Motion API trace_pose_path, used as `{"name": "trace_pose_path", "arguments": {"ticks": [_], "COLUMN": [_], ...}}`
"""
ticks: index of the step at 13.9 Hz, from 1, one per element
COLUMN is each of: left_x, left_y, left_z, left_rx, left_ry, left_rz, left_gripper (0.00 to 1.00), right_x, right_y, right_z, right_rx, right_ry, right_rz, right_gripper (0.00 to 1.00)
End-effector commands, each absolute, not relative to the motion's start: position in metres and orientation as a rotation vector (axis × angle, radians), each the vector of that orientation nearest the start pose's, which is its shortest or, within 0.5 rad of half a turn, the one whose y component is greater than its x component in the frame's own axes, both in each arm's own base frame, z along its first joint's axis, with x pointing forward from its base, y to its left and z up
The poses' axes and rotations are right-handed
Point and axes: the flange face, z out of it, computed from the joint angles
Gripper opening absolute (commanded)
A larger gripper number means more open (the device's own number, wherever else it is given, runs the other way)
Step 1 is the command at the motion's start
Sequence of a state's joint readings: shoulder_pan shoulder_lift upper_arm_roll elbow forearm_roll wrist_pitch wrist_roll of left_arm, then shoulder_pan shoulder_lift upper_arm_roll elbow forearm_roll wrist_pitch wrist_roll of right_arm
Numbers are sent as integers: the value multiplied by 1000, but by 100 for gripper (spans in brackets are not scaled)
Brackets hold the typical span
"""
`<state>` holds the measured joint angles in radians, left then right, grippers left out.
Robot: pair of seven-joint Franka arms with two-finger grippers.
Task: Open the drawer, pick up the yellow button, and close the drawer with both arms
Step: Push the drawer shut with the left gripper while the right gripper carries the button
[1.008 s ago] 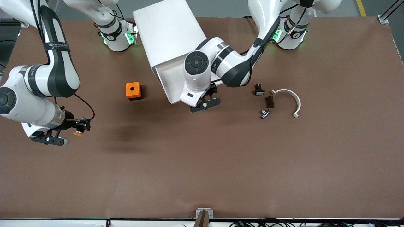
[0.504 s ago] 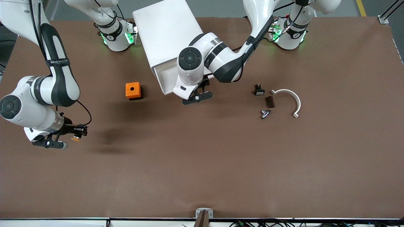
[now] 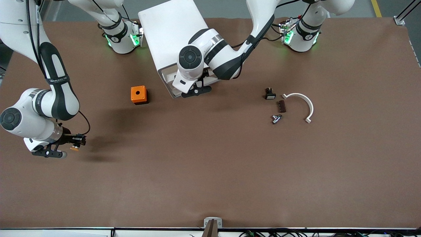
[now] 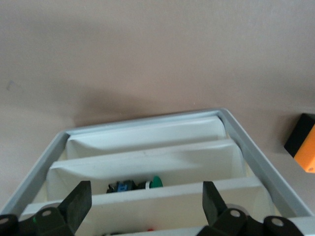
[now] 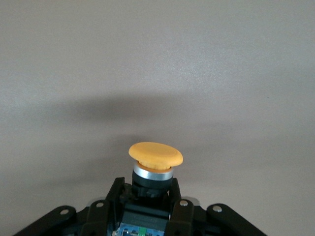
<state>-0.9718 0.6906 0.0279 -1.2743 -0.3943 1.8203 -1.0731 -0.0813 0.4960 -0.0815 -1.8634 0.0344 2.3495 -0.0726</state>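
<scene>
While clamped, button (image 5: pixel 155 156) sits betw. right end effector (image 5: pixel 147 194) fingers.

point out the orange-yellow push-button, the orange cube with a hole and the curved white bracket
round orange-yellow push-button (image 5: pixel 155 155), right wrist view, on its cap
orange cube with a hole (image 3: pixel 138 93), front view, on its top face
curved white bracket (image 3: pixel 304 99), front view, on the arc

The shallow white top tray drawer (image 3: pixel 171 86) of the white box-shaped cabinet (image 3: pixel 174 36) has slid most of the way in; only a short lip juts out at 5 o'clock. The wide-open left gripper (image 3: pixel 196 91) has followed it toward 11 o'clock, up to the cabinet's front. The right gripper (image 3: pixel 76 142), clamping the tiny orange-capped push-button (image 3: pixel 74 148), has drifted toward 7 o'clock over bare table
</scene>
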Motion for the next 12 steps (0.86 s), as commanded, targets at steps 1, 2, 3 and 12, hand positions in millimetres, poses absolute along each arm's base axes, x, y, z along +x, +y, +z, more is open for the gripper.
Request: {"name": "trace_pose_path", "arguments": {"ticks": [1, 2, 3, 12], "left_x": [379, 377, 376, 367], "left_y": [-618, -619, -620, -621], "left_z": [338, 338, 334, 327], "left_rx": [-3141, -3142, -3138, -3116], "left_ry": [-391, -401, -411, -490], "left_rz": [708, 739, 763, 938], "left_gripper": [99, 99, 99, 99], "right_x": [634, 635, 635, 635], "right_y": [-102, -107, -112, -117], "right_z": [241, 234, 223, 203], "right_rx": [-3157, -3159, -3162, -3158], "right_ry": [110, 92, 80, -19], "right_rz": [-25, -39, -53, -49], "right_gripper": [0, 0, 0, 0]}}
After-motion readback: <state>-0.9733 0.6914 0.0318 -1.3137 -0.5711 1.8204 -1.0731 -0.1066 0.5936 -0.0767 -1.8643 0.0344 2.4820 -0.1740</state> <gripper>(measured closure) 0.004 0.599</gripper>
